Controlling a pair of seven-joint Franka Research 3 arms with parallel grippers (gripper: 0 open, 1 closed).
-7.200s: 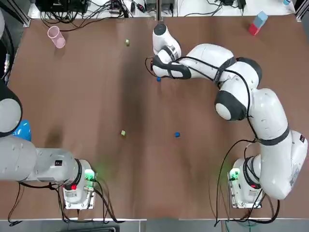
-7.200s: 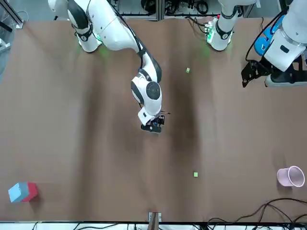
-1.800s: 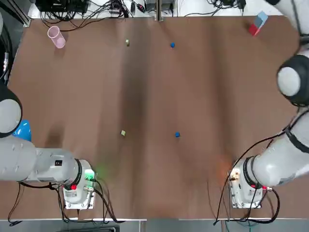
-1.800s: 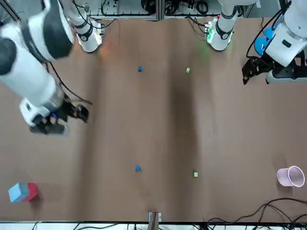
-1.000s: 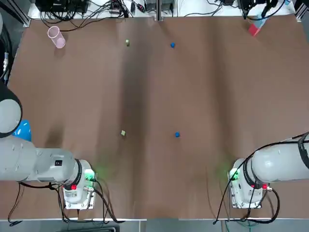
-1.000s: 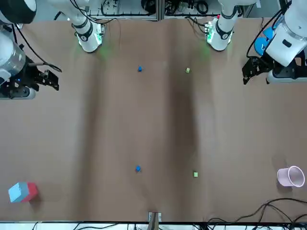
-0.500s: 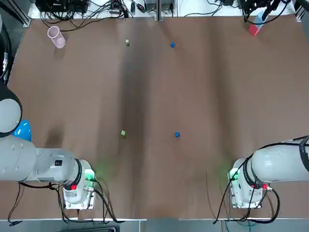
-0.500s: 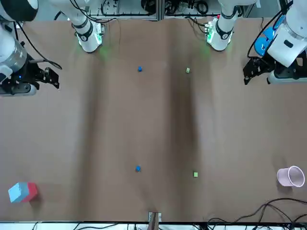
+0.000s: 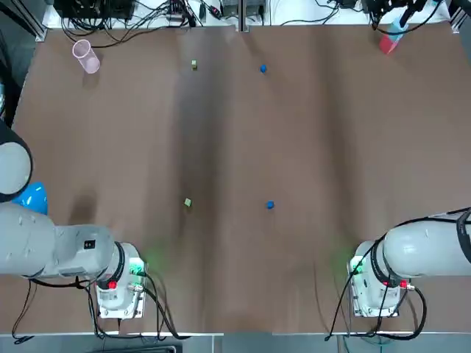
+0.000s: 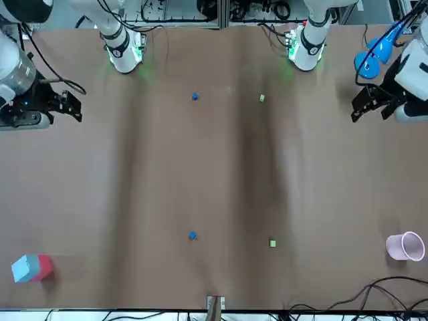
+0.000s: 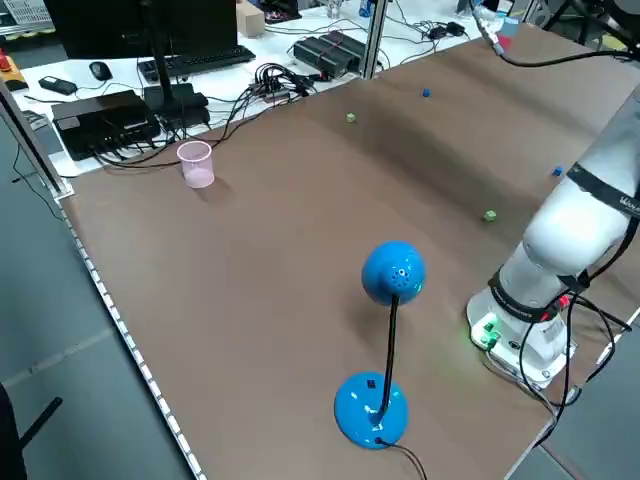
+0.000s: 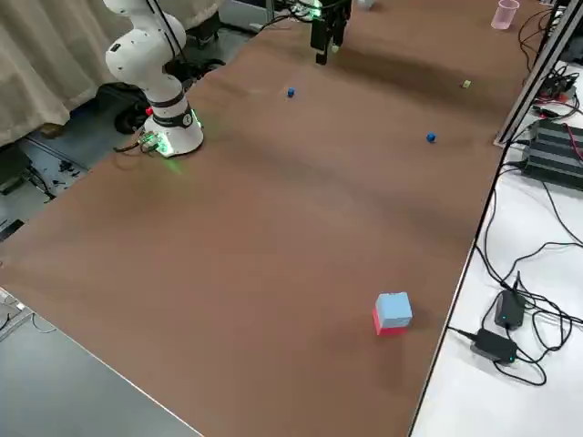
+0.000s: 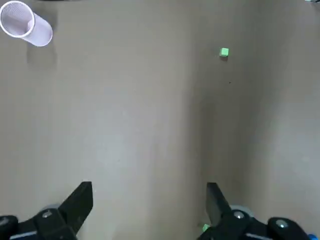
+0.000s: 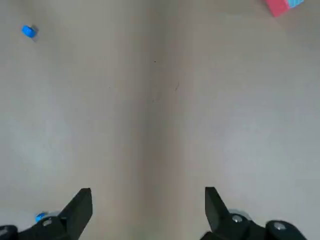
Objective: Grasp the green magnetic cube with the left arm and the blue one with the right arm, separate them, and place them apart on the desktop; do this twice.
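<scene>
Robotics lab, keyboard [image 11: 200, 60], tangled cables [image 11: 283, 77]

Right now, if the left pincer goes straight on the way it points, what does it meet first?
Probably bare table: the open left pincer faces it, nothing else in line.

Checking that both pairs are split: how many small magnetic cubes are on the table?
4, all apart: far green cube and far blue cube near the far edge, near green cube and near blue cube nearer the robot. None seems hidden.
</scene>
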